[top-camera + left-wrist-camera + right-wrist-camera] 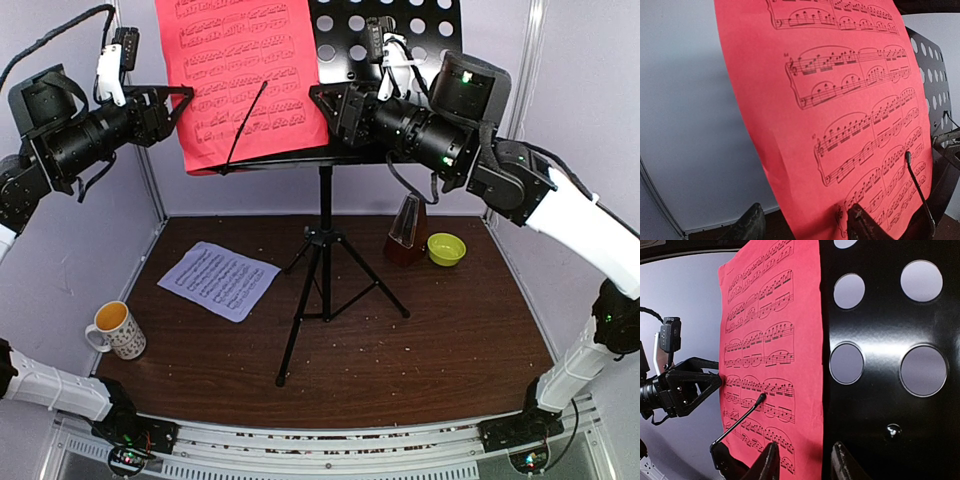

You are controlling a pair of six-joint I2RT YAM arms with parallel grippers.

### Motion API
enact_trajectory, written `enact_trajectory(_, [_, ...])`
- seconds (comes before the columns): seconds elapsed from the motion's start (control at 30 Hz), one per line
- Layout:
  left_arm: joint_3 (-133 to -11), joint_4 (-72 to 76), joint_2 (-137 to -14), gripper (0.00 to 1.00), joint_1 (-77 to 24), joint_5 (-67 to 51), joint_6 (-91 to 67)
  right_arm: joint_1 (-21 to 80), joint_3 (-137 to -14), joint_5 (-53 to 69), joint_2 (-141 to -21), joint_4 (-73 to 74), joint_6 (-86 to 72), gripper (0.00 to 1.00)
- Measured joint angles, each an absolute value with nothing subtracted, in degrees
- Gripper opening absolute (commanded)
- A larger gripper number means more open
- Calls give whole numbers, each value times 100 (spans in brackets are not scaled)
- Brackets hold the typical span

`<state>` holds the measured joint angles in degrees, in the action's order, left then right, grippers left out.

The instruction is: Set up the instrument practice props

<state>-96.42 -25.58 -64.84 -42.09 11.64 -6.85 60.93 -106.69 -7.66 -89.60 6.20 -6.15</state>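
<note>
The stand (324, 220) is seen upright on its tripod near the middle of the table, its perforated desk raised between the two arms. The red sheet (245, 70) is already placed on the left half of the desk, its lower edge on the ledge, and a thin wire retainer (247, 125) is laid across it. The right half of the desk is left bare.

The white sheet (220, 280) is found flat on the table, left of the tripod legs and well apart from the desk, so this part is judged not yet done. The metronome (406, 232) is stood at the back right, just beside a bowl (446, 248). Whether it is meant to go elsewhere cannot be told.

The left gripper (180, 108) is held at the red sheet's left edge with its jaws spread wide — nothing is clamped. The right gripper (322, 108) is set at the sheet's right edge, jaws parted to either side of that edge, with nothing pinched as far as can be seen.

Roughly half the set-up is judged complete — the white sheet is the main thing left.
</note>
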Motion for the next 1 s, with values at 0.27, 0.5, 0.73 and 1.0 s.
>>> enact_trajectory(0.27, [-9642, -2484, -6657, 55, -4156, 725, -703, 6093, -10742, -779, -9008, 642, -644, 32])
enact_trajectory(0.5, [-9642, -2362, -6810, 52, -4156, 464, -703, 6093, -10766, -770, -9056, 646, -655, 24])
enact_trajectory(0.73, [-9642, -2331, -6847, 51, -4156, 336, -701, 6093, -10777, -749, -9078, 646, -703, 4])
enact_trajectory(1.0, [-9642, -2270, -6855, 51, -4156, 274, -701, 6093, -10678, -797, -9026, 569, -744, 0])
